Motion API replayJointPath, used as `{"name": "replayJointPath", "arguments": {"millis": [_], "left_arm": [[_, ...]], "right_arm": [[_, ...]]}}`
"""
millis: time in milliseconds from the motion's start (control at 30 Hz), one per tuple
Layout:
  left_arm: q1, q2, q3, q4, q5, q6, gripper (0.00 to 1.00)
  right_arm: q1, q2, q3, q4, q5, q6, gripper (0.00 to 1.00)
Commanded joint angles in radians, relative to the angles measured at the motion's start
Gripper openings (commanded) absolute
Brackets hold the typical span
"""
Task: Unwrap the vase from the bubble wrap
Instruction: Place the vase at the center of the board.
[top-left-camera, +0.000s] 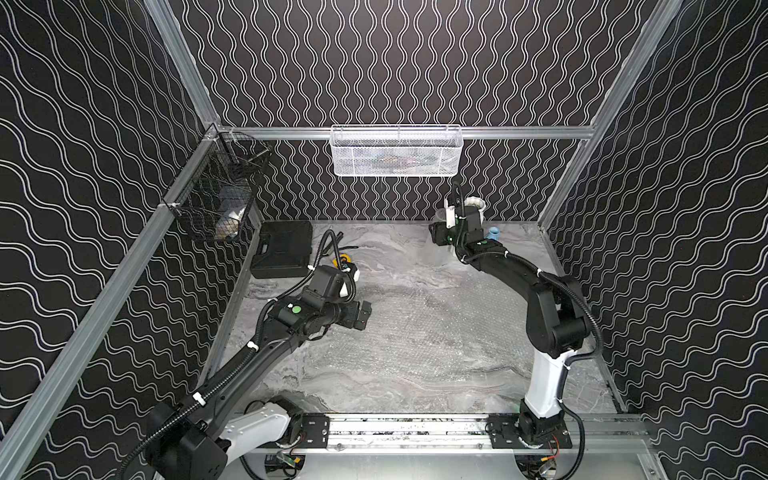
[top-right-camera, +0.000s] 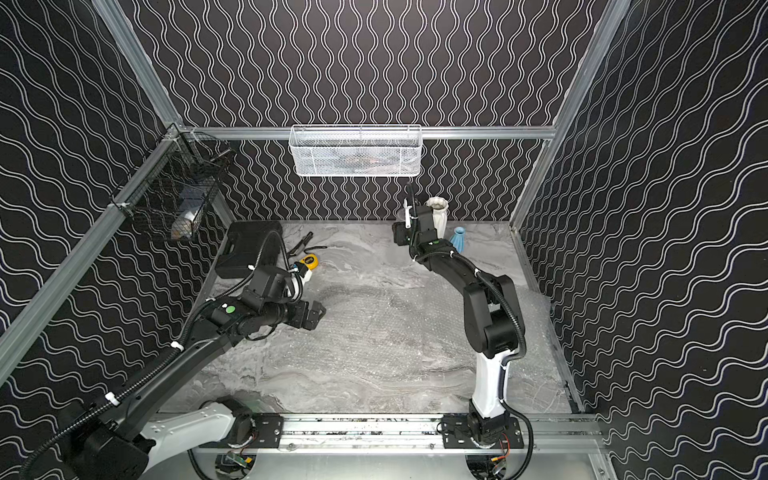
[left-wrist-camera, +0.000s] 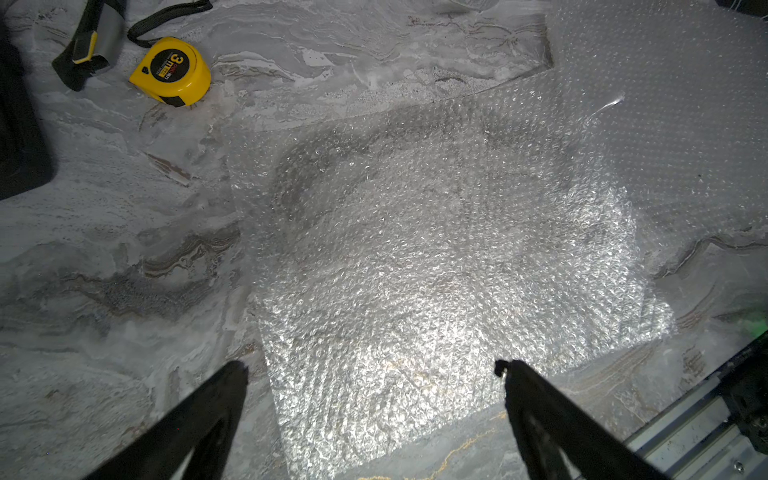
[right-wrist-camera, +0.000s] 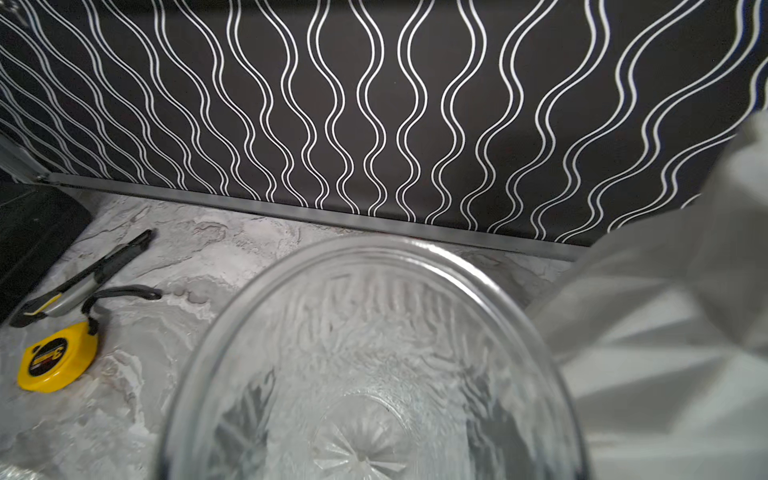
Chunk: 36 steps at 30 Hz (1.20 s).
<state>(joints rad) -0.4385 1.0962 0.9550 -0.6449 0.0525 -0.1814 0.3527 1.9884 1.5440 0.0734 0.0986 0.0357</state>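
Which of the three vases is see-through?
The cut-glass vase filling the right wrist view; the white faceted vase and small blue vase are opaque.

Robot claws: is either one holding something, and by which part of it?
The left gripper is open and empty above the bubble wrap. The right gripper seems to clasp the clear glass vase by its sides, below the rim.

The bubble wrap (left-wrist-camera: 436, 270) lies unrolled as 1 clear, whitish sheet, flat and faintly crinkled, across the middle of the grey marbled tabletop (top-left-camera: 374, 399). Both top views show it spread there. The vase (right-wrist-camera: 365, 374) (clear cut glass, a star pressed into its base) is bare of wrap, its mouth upward, near the back wall.
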Motion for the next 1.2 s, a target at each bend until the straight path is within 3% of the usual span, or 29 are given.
{"name": "replayJointPath", "arguments": {"millis": [0,800,1167], "left_arm": [[0.002,-0.009,-0.004,0.008,-0.004,0.025,1.00],[0.003,0.007,0.002,-0.004,0.003,0.036,1.00],[0.003,0.011,0.002,-0.010,0.009,0.037,1.00]], "right_arm": [[0.002,0.028,0.044,0.122,0.048,-0.039,0.54],[0.005,0.178,0.131,0.123,0.118,-0.087,0.56],[0.014,0.147,0.111,0.082,0.124,-0.078,0.70]]}}
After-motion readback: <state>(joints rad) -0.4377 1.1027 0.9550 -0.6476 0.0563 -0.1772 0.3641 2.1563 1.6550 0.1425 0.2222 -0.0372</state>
